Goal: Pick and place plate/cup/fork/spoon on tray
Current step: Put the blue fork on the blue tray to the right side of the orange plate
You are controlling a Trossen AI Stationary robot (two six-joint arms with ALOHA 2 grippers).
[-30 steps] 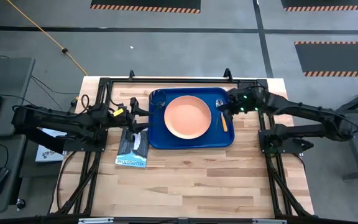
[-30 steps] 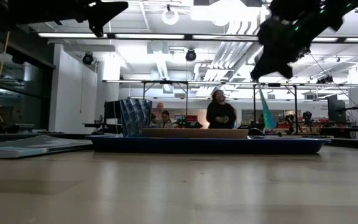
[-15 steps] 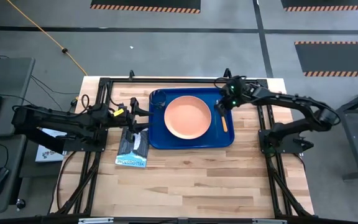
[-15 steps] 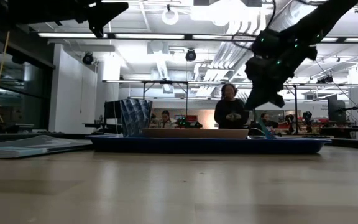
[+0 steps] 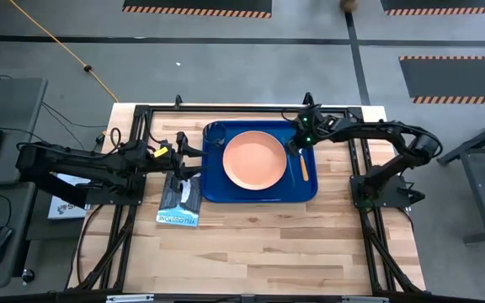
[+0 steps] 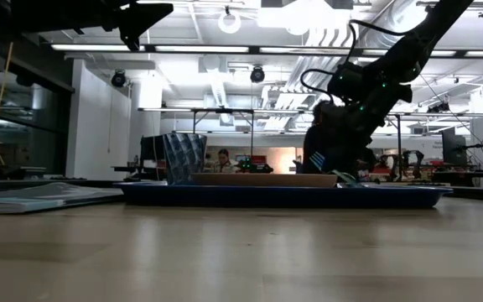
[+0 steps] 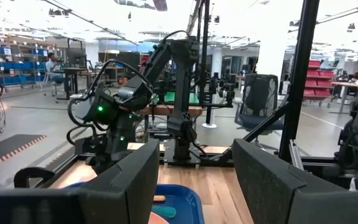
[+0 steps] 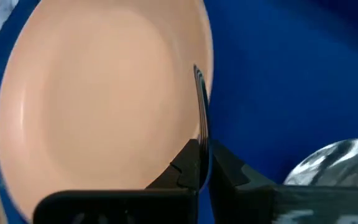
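Fork [image 8: 200, 106] placement in hand: right gripper [image 8: 199, 163] is low over the tray [image 5: 259, 192], jaws pinched on the fork, tines ahead of the jaws along the plate [image 8: 104, 99] rim, spoon [image 8: 331, 163] just beside. Next, I'd judge: settle it flat, then release. Left gripper [image 7: 191, 180] waits wide, off the tray.

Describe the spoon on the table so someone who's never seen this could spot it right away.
Find the big blue tray in the middle of the wooden table. Right of the salmon plate lies the spoon, beside the right pincer. Its orange handle sets it apart; the fork that pincer holds is slim.
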